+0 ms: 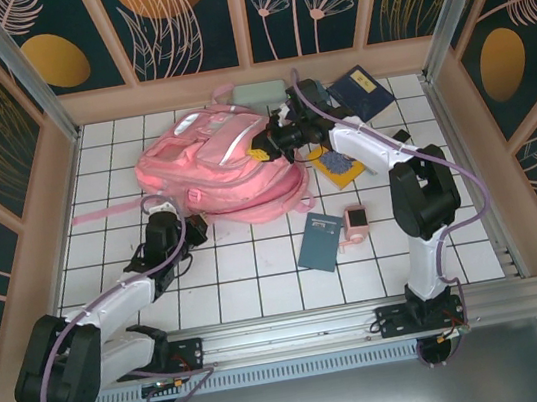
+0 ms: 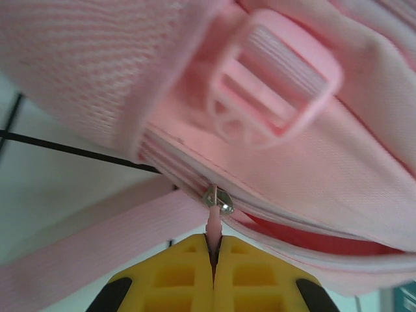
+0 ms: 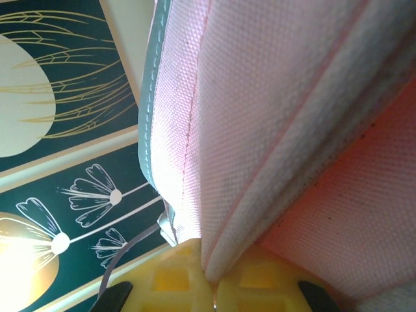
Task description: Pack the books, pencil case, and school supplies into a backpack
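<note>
The pink backpack (image 1: 212,164) lies flat at the back middle of the table. My left gripper (image 1: 172,215) is at its near left edge. In the left wrist view the yellow fingers (image 2: 175,279) of the left gripper (image 2: 213,242) are shut on the pink zipper pull (image 2: 213,224), just under the silver slider (image 2: 218,199). My right gripper (image 1: 270,145) holds the backpack's right edge; the right gripper (image 3: 214,279) is shut on a fold of the backpack (image 3: 260,130) fabric. A navy book (image 1: 362,93), a yellow book (image 1: 345,171), a dark teal book (image 1: 320,241), the pink cube gadget (image 1: 356,223) and the mint pencil case (image 1: 261,93) lie around it.
A pink strap (image 1: 108,212) trails left from the backpack across the white tiles. A pink buckle (image 2: 273,78) hangs on the backpack above the zipper. Patterned walls close in the table on three sides. A metal rail (image 1: 298,333) runs along the near edge.
</note>
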{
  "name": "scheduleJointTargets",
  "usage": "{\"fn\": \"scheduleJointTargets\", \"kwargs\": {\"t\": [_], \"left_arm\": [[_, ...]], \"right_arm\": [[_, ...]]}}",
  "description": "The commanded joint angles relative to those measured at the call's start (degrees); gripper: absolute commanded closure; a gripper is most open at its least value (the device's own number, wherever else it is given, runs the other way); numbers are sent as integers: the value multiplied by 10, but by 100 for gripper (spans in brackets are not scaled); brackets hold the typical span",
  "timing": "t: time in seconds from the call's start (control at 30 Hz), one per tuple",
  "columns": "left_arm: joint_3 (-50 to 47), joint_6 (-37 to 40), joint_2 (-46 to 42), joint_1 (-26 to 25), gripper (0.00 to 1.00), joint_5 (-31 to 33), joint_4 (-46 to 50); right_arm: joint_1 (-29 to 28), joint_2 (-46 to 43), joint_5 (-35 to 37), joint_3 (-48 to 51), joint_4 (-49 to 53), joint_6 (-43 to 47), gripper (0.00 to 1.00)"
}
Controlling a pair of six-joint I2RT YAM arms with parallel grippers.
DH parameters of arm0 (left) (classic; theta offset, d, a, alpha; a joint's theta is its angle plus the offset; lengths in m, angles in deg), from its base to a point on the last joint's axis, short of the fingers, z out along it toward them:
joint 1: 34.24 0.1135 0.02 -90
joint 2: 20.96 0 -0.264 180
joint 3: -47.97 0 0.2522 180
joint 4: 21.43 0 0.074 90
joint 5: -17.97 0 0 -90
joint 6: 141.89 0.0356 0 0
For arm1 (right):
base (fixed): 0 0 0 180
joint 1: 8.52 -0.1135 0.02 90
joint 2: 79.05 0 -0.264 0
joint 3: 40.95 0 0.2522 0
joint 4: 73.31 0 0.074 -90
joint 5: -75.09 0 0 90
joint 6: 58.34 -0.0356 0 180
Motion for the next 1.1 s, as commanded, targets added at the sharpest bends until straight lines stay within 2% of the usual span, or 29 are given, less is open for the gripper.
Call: {"fn": "scheduleJointTargets", "kwargs": {"t": [0.0,0.33,0.47,0.53,0.63,0.73,0.93,1.07], "left_arm": [[12,0,-9,5,100,117,71],[64,-23,23,29,100,195,97],[91,-31,41,34,89,215,124],[104,-35,37,34,78,211,143],[116,-32,-6,35,61,208,169],[131,-22,-67,34,51,213,201],[188,14,-116,35,47,191,259],[239,49,-101,34,46,151,284]], "right_arm": [[6,-51,-15,-13,-19,23,100],[5,-68,-16,-1,-8,35,100],[1,-69,-17,-1,-4,42,100],[-2,-68,-16,-1,0,46,100],[-6,-64,-15,1,2,49,100],[-15,-60,-12,7,-8,44,100],[-68,-39,-5,29,-76,-4,100],[-106,-17,9,2,-59,9,100]]}}
